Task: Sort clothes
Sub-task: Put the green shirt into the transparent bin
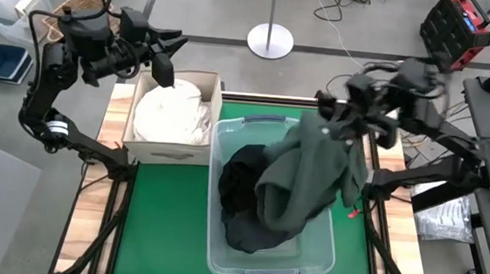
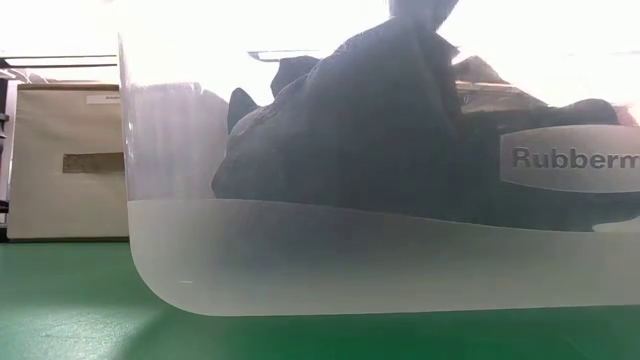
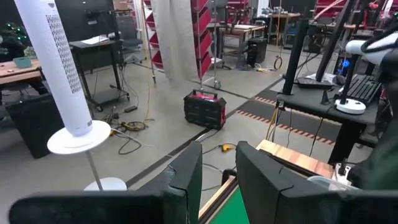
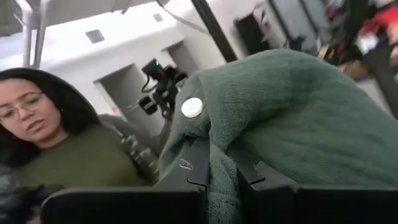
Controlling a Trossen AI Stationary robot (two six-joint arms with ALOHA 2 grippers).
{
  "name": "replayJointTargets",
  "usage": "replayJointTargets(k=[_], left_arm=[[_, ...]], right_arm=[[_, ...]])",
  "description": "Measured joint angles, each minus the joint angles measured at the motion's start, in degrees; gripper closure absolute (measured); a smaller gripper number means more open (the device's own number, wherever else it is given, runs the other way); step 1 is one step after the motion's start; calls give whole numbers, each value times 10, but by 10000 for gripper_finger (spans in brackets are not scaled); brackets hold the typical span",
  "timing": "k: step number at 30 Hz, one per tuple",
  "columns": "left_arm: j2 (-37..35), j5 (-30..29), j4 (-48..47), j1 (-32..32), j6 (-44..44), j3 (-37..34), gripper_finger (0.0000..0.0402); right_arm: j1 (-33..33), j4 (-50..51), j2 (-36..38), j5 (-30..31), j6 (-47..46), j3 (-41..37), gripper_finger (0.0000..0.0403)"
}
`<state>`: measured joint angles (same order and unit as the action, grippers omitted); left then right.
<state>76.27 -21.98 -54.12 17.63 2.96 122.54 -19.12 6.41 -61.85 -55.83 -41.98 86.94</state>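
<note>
A dark green garment (image 1: 307,177) hangs from my right gripper (image 1: 344,125) over the clear plastic tub (image 1: 270,260); its lower part lies on the black clothes (image 1: 244,198) in the tub. White clothes (image 1: 174,110) fill the beige cardboard box (image 1: 167,153) at the far left. My left gripper (image 1: 165,65) is open and empty above the box's far edge. In the low view the dark clothes (image 2: 400,130) show through the tub wall (image 2: 300,250). My right gripper pinches a bunched fold of the dark green garment (image 4: 222,171) between its two fingers, near a white button (image 4: 192,107). The cloth drapes over the fingers and hangs down below them, its lower end resting on the clothes in the tub.
The tub stands on the green mat (image 1: 168,227) with the box close against its left side. A person (image 4: 56,149) shows beyond the table in the right wrist view. A white fan stand (image 1: 270,38) and a red toolbox (image 1: 455,27) stand on the floor past the far edge.
</note>
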Motion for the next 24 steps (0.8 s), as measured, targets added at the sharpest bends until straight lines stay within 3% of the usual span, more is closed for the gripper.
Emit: replayJointTargets(k=[8,24], left_arm=[[1,0,-8,0,-7,-9,323],[4,1,-43,0,-6,-13,323]], right_arm=[[50,47,-75,2,-9,0,390],[78,312,-130,173,78,0,388]])
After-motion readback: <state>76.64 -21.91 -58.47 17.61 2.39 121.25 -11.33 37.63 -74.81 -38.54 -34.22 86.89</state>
